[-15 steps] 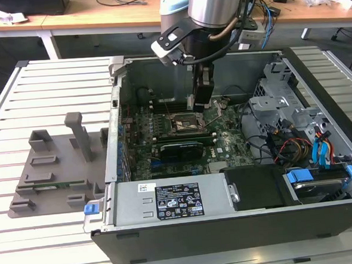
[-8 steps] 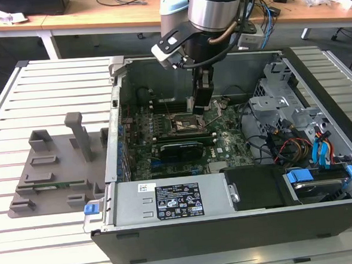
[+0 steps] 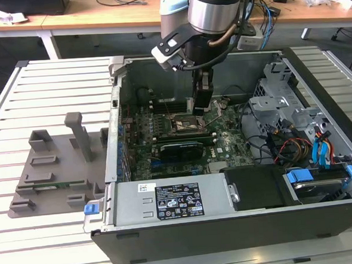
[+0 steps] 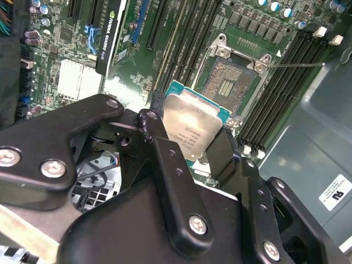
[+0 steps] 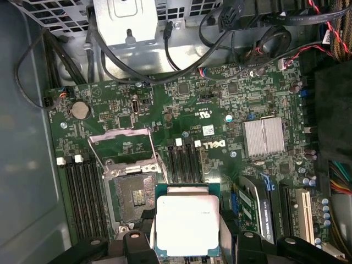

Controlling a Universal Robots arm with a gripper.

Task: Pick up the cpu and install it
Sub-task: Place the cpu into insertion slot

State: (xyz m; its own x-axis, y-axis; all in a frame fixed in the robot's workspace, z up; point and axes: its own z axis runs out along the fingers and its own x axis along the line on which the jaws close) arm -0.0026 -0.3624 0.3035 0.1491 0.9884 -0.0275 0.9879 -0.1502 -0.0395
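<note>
The cpu (image 4: 191, 127) (image 5: 187, 224), a thin square chip with a pale silver top and green edge, is clamped between my black fingers (image 4: 160, 144). My gripper (image 3: 202, 106) (image 4: 190, 135) hangs inside the open computer case, just above the motherboard. The open socket (image 4: 230, 77) (image 5: 133, 193) with its bare contact field and raised metal frame lies right beside the held chip, apart from it. In the exterior view the fingers reach down next to the socket (image 3: 184, 124), and the chip itself is too small to make out there.
The case (image 3: 230, 230) lies open on a slatted white table. Memory slots (image 5: 82, 190), a heatsink (image 5: 264, 136), a graphics card (image 3: 180, 149) and cable bundles (image 3: 284, 146) surround the socket. A grey fixture plate with raised blocks (image 3: 53, 169) sits on the exterior view's left.
</note>
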